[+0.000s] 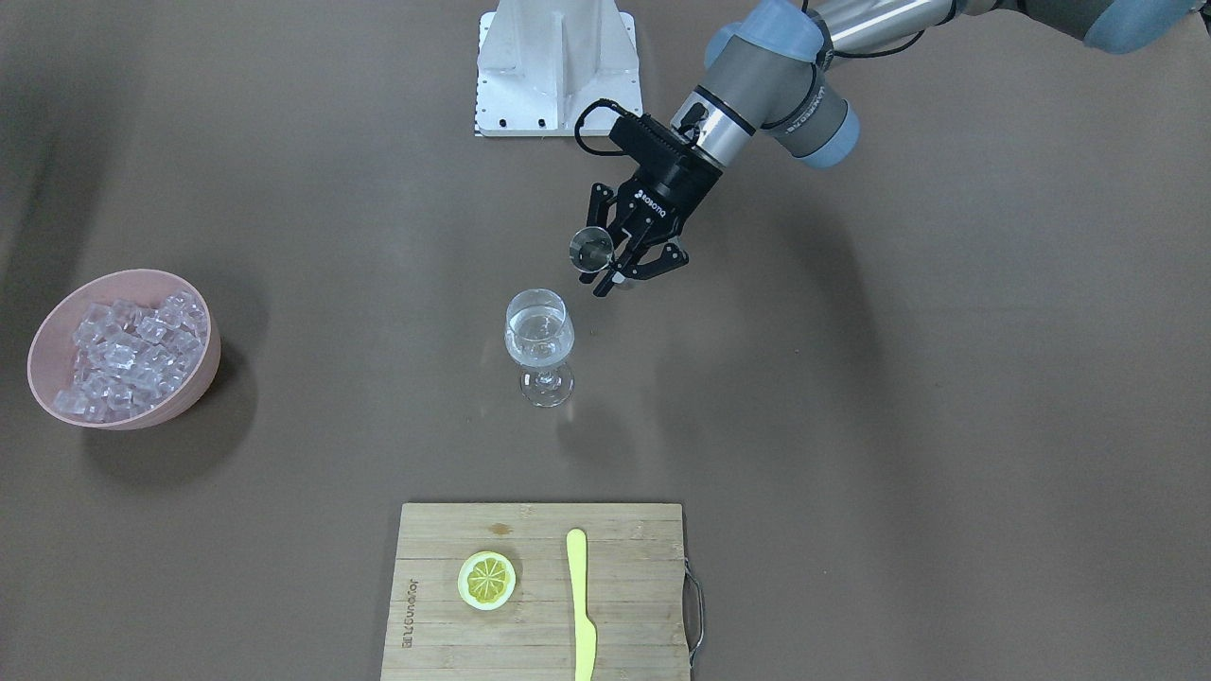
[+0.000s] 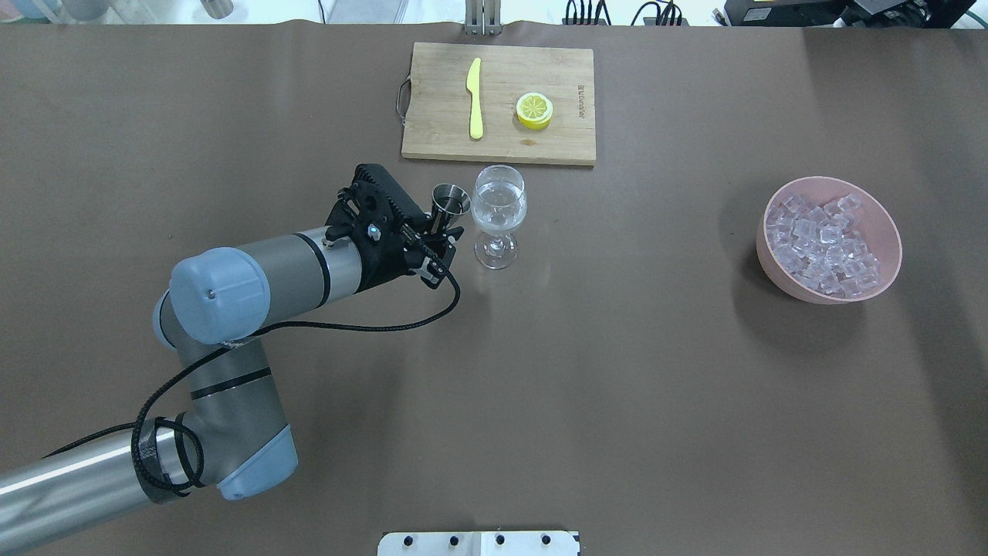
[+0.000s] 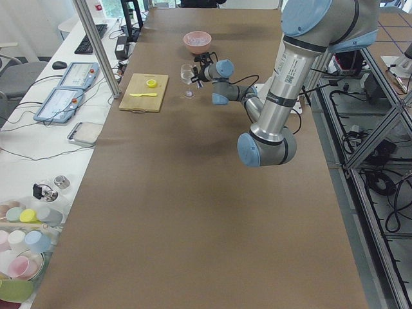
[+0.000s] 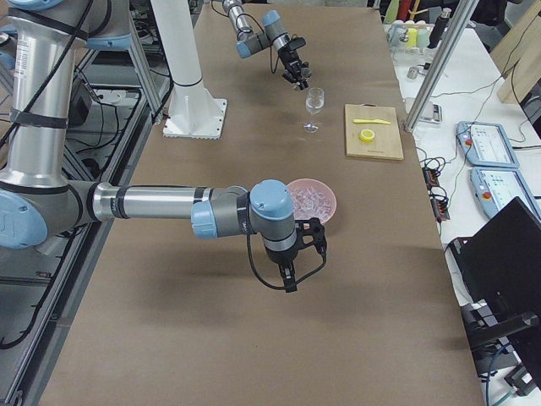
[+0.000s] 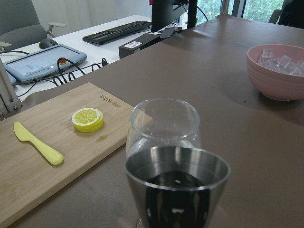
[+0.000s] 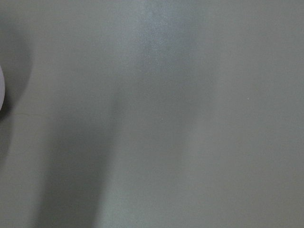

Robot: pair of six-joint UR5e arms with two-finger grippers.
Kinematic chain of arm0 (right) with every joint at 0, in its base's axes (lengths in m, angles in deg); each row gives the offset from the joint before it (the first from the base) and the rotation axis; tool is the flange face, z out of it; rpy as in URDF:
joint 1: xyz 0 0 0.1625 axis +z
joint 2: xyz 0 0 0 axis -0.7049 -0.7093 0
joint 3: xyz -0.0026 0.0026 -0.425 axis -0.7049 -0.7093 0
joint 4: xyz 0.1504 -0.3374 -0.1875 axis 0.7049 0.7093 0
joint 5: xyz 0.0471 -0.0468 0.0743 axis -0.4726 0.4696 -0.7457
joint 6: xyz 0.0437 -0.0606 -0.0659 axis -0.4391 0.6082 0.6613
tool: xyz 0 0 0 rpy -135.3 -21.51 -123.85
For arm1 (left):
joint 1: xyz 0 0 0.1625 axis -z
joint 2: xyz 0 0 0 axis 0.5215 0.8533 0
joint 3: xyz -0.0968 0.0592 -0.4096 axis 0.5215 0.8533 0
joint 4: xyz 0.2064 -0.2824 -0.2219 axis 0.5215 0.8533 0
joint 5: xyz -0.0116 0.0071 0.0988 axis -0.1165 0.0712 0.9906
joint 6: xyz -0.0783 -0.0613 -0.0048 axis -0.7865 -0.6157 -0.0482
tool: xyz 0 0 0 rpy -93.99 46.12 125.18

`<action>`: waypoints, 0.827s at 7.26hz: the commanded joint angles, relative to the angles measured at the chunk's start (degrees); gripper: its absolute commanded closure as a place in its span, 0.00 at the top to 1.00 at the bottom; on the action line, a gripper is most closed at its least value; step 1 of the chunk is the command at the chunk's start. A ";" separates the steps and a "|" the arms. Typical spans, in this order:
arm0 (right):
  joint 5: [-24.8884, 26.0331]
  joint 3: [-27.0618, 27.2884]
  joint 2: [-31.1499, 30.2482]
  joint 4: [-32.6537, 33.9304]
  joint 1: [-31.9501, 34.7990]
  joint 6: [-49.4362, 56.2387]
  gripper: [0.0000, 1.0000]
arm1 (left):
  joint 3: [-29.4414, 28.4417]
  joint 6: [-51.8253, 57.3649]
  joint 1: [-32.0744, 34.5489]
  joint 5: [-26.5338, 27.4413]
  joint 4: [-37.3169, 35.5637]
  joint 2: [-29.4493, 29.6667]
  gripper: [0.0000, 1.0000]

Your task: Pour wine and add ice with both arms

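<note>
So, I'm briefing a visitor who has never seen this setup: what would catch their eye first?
The left gripper gripping a steel jigger right beside the wine glass, mid-table, which holds clear liquid. Next, the pink bowl heaped with ice cubes toward the robot's right, and the lemon slice with the yellow knife on the cutting board.

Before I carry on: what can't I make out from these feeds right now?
- Right end effector: shows only in exterior right, small; open.
- Right wrist view: only blurred table; nothing identifiable.
- Jigger in the left end effector: interior dark in left wrist view; leftover liquid unclear.
- Wine glass stem: hidden behind the jigger in left wrist view.
</note>
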 commanded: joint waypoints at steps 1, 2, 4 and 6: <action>0.00 -0.21 -0.12 0.00 0.00 0.07 1.00 | 0.37 3.02 1.41 -0.13 -8.48 3.89 0.00; 0.00 -0.12 -0.29 0.00 0.00 0.07 1.00 | 1.41 3.11 1.51 -1.08 -12.34 4.51 0.00; -0.09 0.05 -0.82 0.00 0.09 0.07 1.00 | 4.23 4.76 2.91 -4.60 -19.04 4.52 0.00; -0.09 0.23 -1.26 0.00 0.09 0.07 1.00 | 5.99 6.70 3.00 -4.52 -29.62 7.92 0.00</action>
